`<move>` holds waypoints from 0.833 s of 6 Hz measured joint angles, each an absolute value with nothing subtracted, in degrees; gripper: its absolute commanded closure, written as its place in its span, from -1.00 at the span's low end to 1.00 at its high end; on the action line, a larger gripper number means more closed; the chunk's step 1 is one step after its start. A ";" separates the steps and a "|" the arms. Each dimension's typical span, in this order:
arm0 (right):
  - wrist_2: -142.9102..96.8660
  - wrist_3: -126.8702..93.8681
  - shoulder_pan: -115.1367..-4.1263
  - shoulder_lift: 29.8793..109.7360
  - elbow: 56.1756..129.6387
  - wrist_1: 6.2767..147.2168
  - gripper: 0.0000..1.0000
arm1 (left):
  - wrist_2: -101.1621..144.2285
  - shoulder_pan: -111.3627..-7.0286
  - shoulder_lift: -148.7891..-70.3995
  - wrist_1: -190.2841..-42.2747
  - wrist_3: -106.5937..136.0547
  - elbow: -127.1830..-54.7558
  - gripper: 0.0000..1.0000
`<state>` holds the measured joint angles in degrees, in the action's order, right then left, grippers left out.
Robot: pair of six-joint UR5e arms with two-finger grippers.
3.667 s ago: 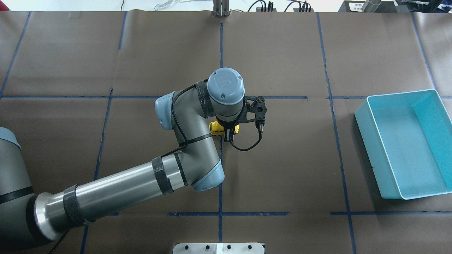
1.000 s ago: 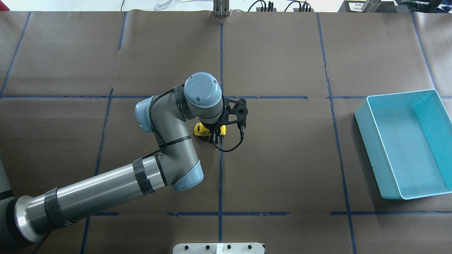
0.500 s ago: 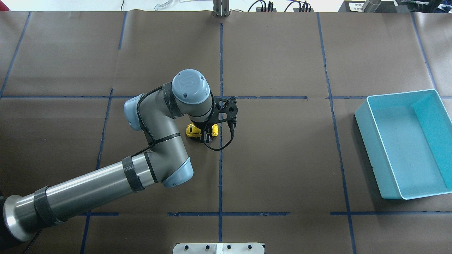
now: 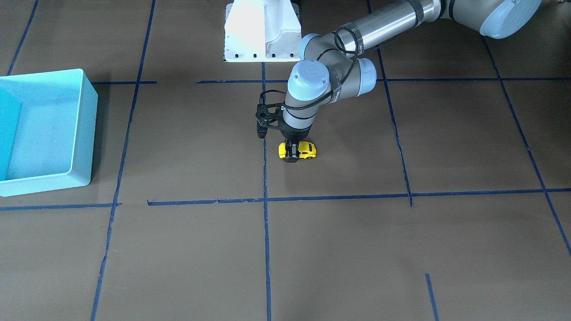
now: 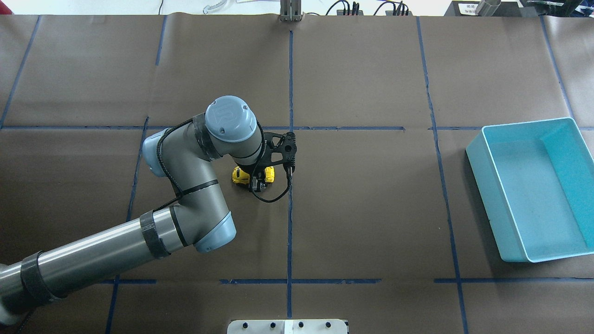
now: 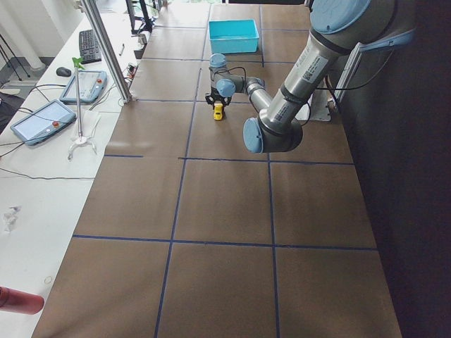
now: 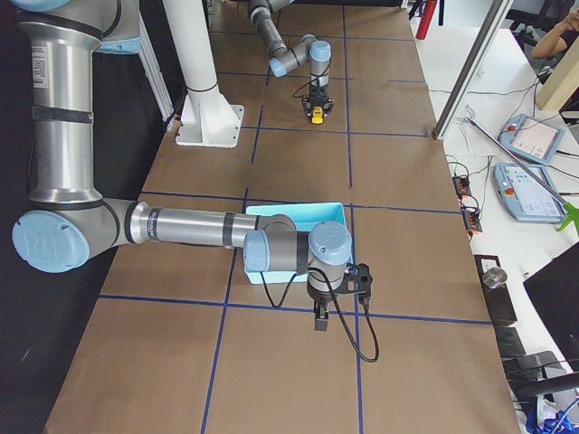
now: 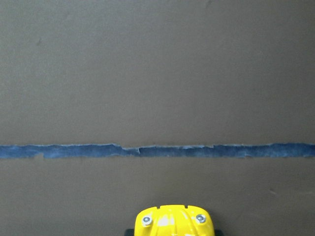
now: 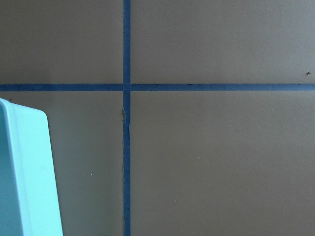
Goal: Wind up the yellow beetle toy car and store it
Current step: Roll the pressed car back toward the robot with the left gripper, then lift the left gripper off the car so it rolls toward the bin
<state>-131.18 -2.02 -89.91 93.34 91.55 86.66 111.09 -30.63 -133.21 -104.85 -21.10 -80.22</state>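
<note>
Left end effector (image 4: 293,151) clamped across the yellow beetle toy car (image 4: 307,150), hiding its middle; only both ends show

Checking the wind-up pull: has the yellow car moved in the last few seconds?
Yes. In the overhead view the car, in the left gripper, went from straddling the middle tape line to its left, away from the bin.

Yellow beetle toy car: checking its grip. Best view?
Exterior front-facing: yellow beetle toy car seen from its side, left end effector across its middle. Overhead: wrist hides part. Side views: tiny. Left wrist: one end only.
</note>
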 measured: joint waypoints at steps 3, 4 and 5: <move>-131.13 -2.02 -89.91 93.34 91.52 86.66 -1.00 | 111.07 -30.55 -132.18 -104.88 -21.23 -81.18 -0.99; -131.11 -2.02 -89.91 93.34 91.50 86.66 -1.00 | 110.96 -30.42 -132.14 -105.29 -21.31 -81.18 -1.00; -131.07 -2.02 -89.91 93.34 91.50 86.66 -1.00 | 110.81 -30.30 -132.14 -105.82 -21.37 -81.15 -1.00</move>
